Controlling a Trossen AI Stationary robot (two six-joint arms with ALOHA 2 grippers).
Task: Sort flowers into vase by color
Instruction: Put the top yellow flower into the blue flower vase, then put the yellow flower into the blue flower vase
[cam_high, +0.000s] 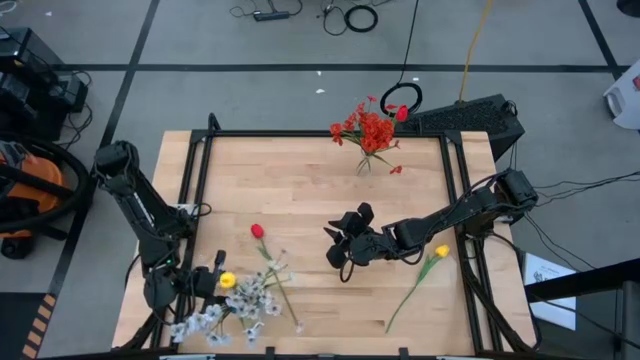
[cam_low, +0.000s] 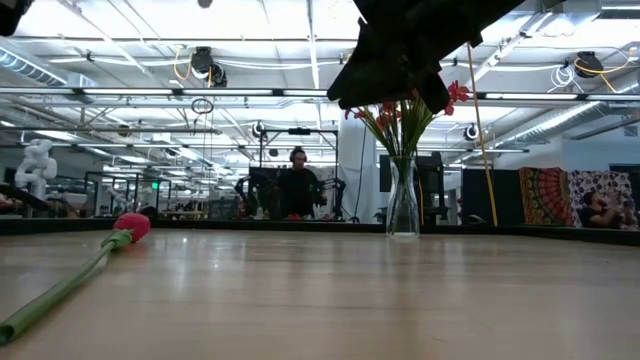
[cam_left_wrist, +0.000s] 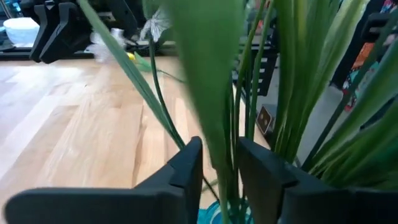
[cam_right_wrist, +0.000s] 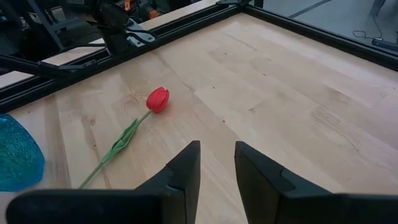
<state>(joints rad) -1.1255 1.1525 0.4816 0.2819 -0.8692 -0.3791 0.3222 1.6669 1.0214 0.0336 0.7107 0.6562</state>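
The left jaws (cam_left_wrist: 219, 171) stand parted around thin green stalks (cam_left_wrist: 225, 124) that run between the fingers without being pinched; they hang over the blue vase (cam_right_wrist: 15, 158) at the desk's near-left corner, where white sprays (cam_high: 232, 308) and a yellow tulip (cam_high: 227, 281) are gathered. The right jaws (cam_right_wrist: 216, 165) stand apart and empty above mid-desk (cam_high: 300, 190), aimed toward the loose red tulip (cam_high: 257, 231). Another yellow tulip (cam_high: 440, 252) lies near the right edge, and the red flowers (cam_high: 372, 130) fill the clear vase (cam_low: 402, 200) at the far side. The step looks like letting a stem go into the blue vase: the left arm should draw straight back to the left, jaws wide, so no stalk is dragged out. The right arm should take the red tulip by its stalk, low and square.
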